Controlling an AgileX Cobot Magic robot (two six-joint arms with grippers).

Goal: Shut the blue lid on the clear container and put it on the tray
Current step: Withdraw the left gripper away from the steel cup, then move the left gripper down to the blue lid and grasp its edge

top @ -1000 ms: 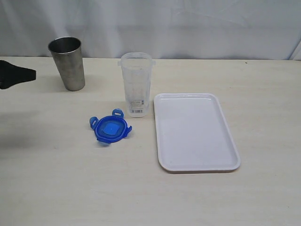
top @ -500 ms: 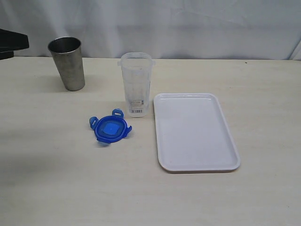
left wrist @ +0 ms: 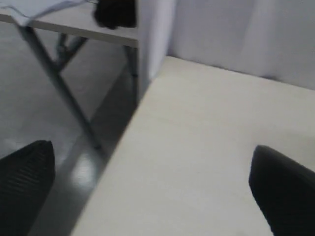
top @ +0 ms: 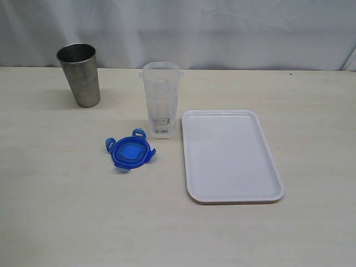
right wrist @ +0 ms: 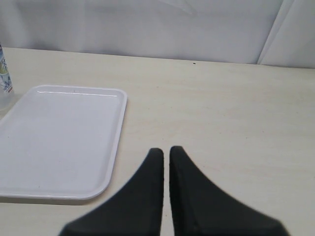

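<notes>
The clear container (top: 161, 99) stands upright and uncovered in the middle of the table. The blue lid (top: 130, 150) lies flat on the table just in front and to the left of it. To the right of both lies the white tray (top: 231, 157) with nothing on it; the right wrist view has it too, tray (right wrist: 54, 137), with a sliver of the container (right wrist: 4, 73) at the picture's edge. Neither arm shows in the exterior view. My left gripper (left wrist: 147, 184) is open, fingers wide apart over the table's edge. My right gripper (right wrist: 167, 151) is shut on nothing, beside the tray.
A tapered steel cup (top: 79, 74) stands at the back left of the table. A white curtain hangs behind the table. In the left wrist view the table's edge (left wrist: 118, 147) drops to the floor, with another table's metal legs (left wrist: 54, 78) beyond.
The left arm, visible at the exterior view's left edge one second ago, rose and has left that view. The container, lid and tray have not moved.
</notes>
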